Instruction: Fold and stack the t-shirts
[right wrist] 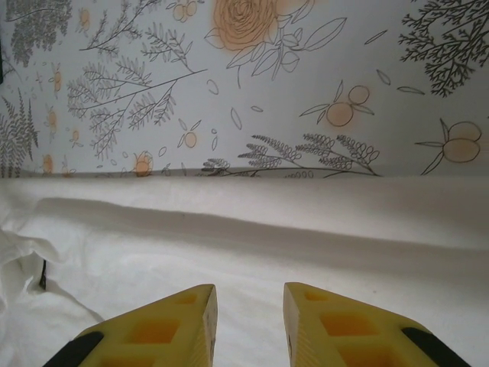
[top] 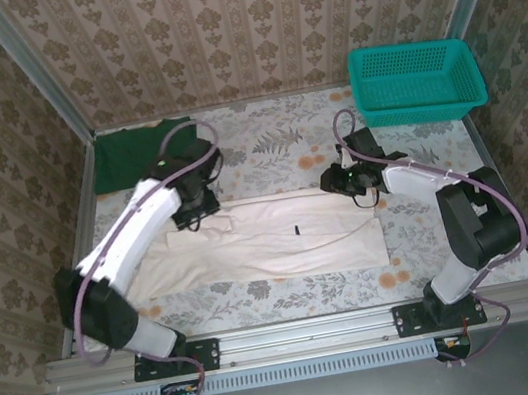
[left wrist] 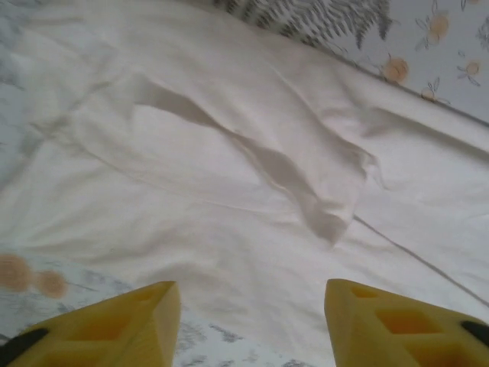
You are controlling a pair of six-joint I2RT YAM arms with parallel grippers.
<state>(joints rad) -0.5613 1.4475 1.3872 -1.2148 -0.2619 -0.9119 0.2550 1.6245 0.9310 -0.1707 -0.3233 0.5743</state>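
Progress looks early to mid, my read. The white t-shirt (top: pixel 272 247) lies across the middle of the worktop (top: pixel 300 293), nearest the arm bases. It's folded into a long strip running left to right and probably needs at least one more fold across before it can be stacked.

A small dark tag mark (top: pixel 296 230) faces up near the centre. The cloth is mostly flat, with a loose ridge at the left end.

- **Left end effector** (left wrist: pixel 250 294): hovers over that left end, fingers spread wide, nothing between them.
- **Right end effector** (right wrist: pixel 248 294): sits over the strip's far edge at the right end, fingers only narrowly apart, no cloth pinched that I can see.

Farther back, the green t-shirt (top: pixel 135 153) lies in the far-left corner, well apart from the white one. I can't tell whether it's folded. A teal basket (top: pixel 421 105) sits far right. Nothing is stacked yet.
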